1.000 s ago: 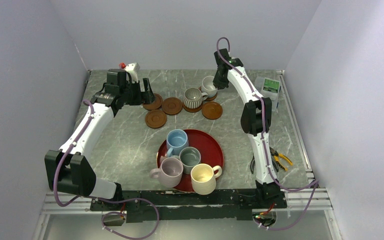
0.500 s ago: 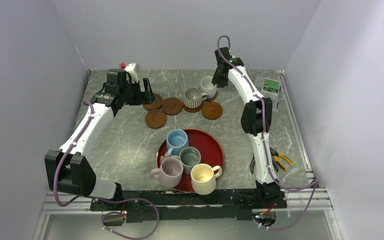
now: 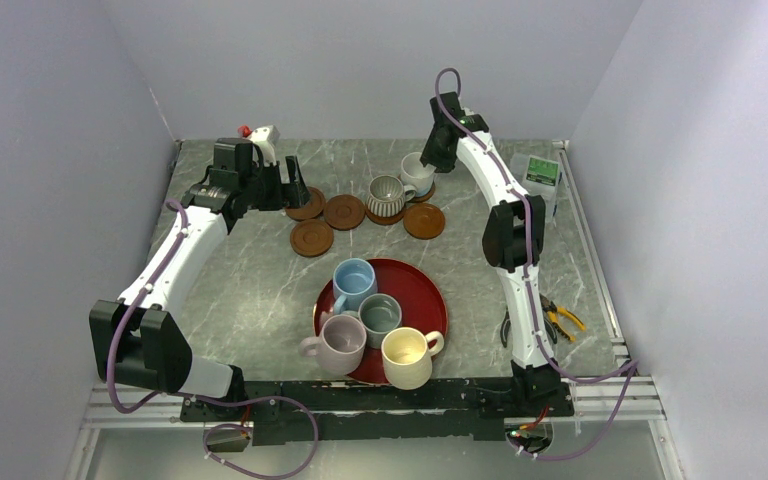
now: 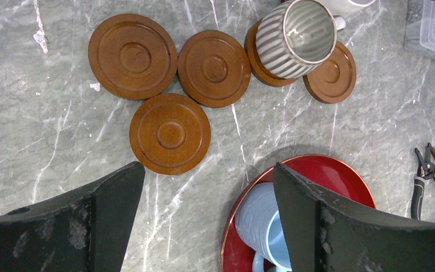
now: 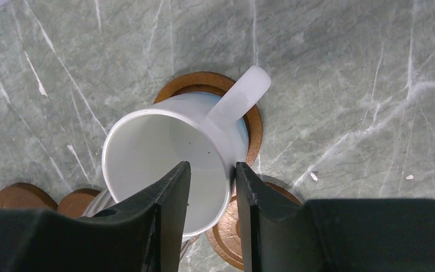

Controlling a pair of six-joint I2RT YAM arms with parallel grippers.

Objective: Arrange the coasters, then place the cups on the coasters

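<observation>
Right wrist view gives us the white mug [image 5: 158, 150] upright on a coaster [image 5: 204, 79], its handle toward upper right. Our right gripper [image 5: 212, 170] straddles its wall, fingers narrowly parted, the inner one clear. Our left gripper [image 4: 207, 170] gapes wide, bare coasters [image 4: 171, 133] at upper left of its frame. Grey-green marble table [image 5: 345, 85], pale walls [image 3: 360, 60].

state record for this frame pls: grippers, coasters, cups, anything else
left gripper: open, empty, over the bare coasters
right gripper: open, fingers straddling the white mug wall beside its handle, not clamping
coasters: six laid out; four bare, two under mugs
cups on coasters: white mug, ribbed mug
cups on red tray: light blue mug, grey-green mug, lilac mug, cream mug
task left: four cups to place
other: pliers right of the tray
</observation>
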